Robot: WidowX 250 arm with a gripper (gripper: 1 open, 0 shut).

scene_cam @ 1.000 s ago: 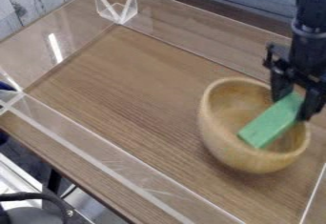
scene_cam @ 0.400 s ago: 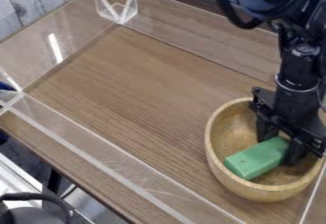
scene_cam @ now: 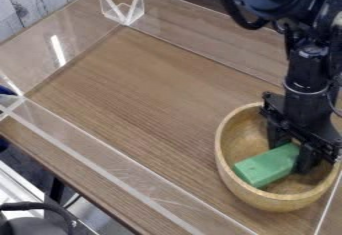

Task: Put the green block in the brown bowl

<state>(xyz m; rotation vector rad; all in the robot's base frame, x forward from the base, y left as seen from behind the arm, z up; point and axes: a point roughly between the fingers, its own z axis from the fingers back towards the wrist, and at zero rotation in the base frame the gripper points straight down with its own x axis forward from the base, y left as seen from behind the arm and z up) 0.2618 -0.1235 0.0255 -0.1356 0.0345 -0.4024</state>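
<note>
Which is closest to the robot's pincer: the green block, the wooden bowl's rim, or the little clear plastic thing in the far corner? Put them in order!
Measured from the pincer:
1. Green block: between the pincer's fingers, inside the bowl.
2. Brown bowl: its rim curves around the pincer, a bit farther out on the left.
3. Clear plastic piece: far away, top-left corner of the table.

The brown bowl [scene_cam: 278, 169] stands on the wooden table [scene_cam: 134, 89], near its right front corner. The green block [scene_cam: 266, 165] lies inside the bowl, a little tilted. The black gripper [scene_cam: 299, 149] points straight down into the bowl, and its 2 fingers [scene_cam: 281, 137] stand on both sides of the block's right end. A clear plastic wall [scene_cam: 80, 149] runs around the table.
</note>
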